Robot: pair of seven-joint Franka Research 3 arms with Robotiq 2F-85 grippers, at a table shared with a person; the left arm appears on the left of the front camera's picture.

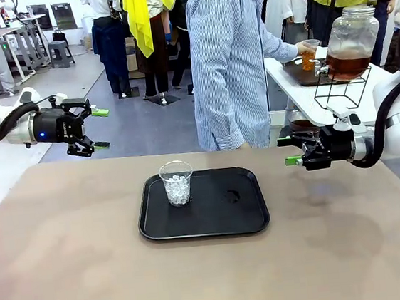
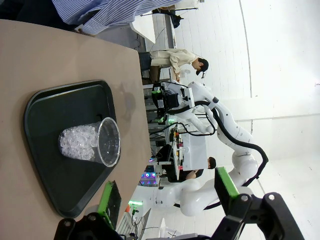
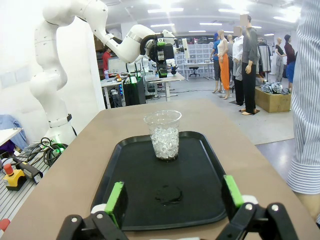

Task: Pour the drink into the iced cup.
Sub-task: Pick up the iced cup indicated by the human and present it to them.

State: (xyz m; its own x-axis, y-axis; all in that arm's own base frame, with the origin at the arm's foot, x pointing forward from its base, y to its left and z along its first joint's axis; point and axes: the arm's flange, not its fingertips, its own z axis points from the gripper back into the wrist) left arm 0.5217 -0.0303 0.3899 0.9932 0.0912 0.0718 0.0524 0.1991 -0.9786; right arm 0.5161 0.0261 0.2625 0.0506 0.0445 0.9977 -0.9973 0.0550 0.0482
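- Standing spread wide and holding nothing, your left jaws hover above the left side of the bench (image 1: 69, 264), pointing in toward the middle
- Your right jaws are spread just as wide and equally empty, hanging over the right side and facing the left pair across the tray (image 1: 254, 223)
- Between them, the iced cup (image 1: 177, 183) stands upright on the black tray's left half, well apart from both arms, with clear ice cubes about halfway up and no amber liquid in it
- A dark wet-looking patch (image 1: 230, 195) marks the tray to the cup's right
- Beyond the bench, the person's hand (image 1: 301, 48) holds a small cup of drink (image 1: 309, 59) beside the big glass jar (image 1: 349, 41) on the side table
- My reading: you are at the very start, and nothing is within reach to pour yet
- Once the drink arrives, you will need a firm, level grip on its cup, then a slow tilt with the lip right over the iced cup's mouth, since a light plastic cup looks easy to tip
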